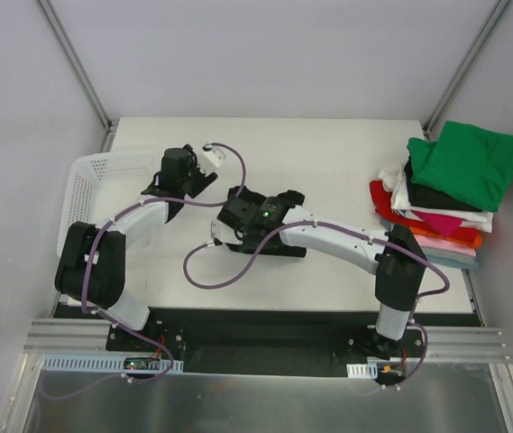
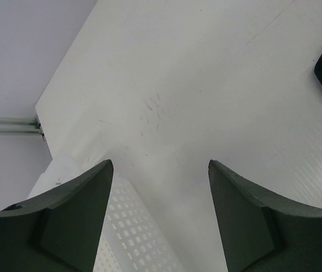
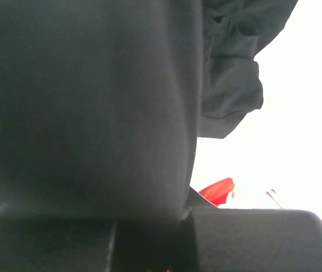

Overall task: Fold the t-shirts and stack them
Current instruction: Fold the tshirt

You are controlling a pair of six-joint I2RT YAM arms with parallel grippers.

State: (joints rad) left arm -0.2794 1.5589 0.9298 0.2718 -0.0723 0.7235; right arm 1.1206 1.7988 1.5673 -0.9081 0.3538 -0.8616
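— Where is the left gripper (image 2: 159,168)?

— It hangs over the far left part of the table (image 1: 328,149), just past the far right corner of the basket (image 1: 103,166). Its fingers (image 2: 76,221) stand wide apart with only bare tabletop between them; it holds nothing. Its own camera shows the basket's mesh wall at the near edge and a dark bit of cloth at the far right edge.

— And the right gripper (image 1: 231,224)?

— Its arm reaches leftward across the table, so the gripper sits near the middle, at the black shirt (image 3: 93,102). From above, arm and cloth are both dark and merge together. In the wrist view the black cloth fills nearly the whole picture, right against the lens, bunched in folds at the upper right. The fingers show at the bottom of the picture, but one cannot tell how far apart they are, or whether they grip the shirt.

— Where are the other shirts?

— They sit in a stack (image 1: 436,221) at the right edge of the table, well apart from both grippers. The green shirt (image 1: 468,162) lies on top, tilted and overhanging to the right. Below it show black, white, red, pink and orange layers. The red shirt (image 1: 380,194) sticks out to the left; a scrap of red also shows in the right wrist view, beyond the black cloth.
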